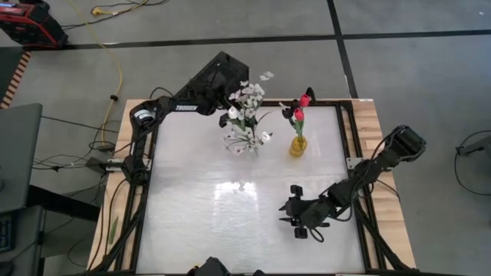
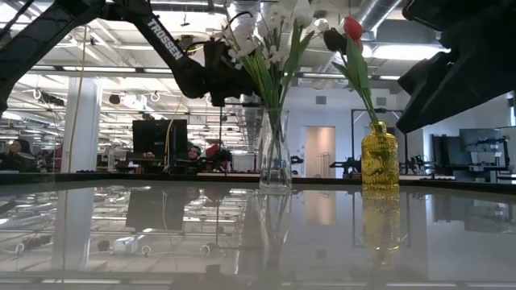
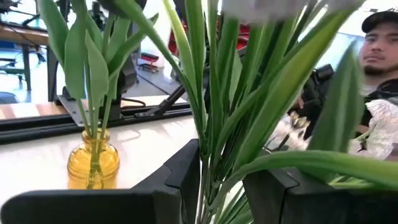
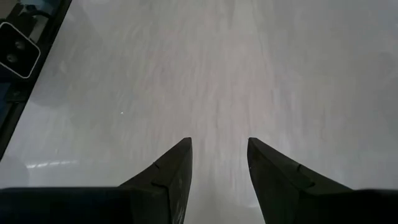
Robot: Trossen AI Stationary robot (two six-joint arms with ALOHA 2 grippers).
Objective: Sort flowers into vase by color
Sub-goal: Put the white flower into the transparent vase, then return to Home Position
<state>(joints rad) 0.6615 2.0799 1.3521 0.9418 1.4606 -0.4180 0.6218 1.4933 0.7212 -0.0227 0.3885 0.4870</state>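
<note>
The left gripper (image 3: 221,180) has its fingers parted around green stems of the white flowers (image 1: 245,115) in the clear vase (image 2: 275,153) (red ones sit in the yellow vase (image 1: 298,146)). This looks like placing; next, withdraw cleanly. The right gripper (image 4: 219,165) hangs unclenched over bare surface (image 1: 199,222).

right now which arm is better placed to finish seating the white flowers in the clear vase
Left. Its gripper straddles the white flowers' stems above the clear vase; the right gripper hangs open over bare table.
</note>
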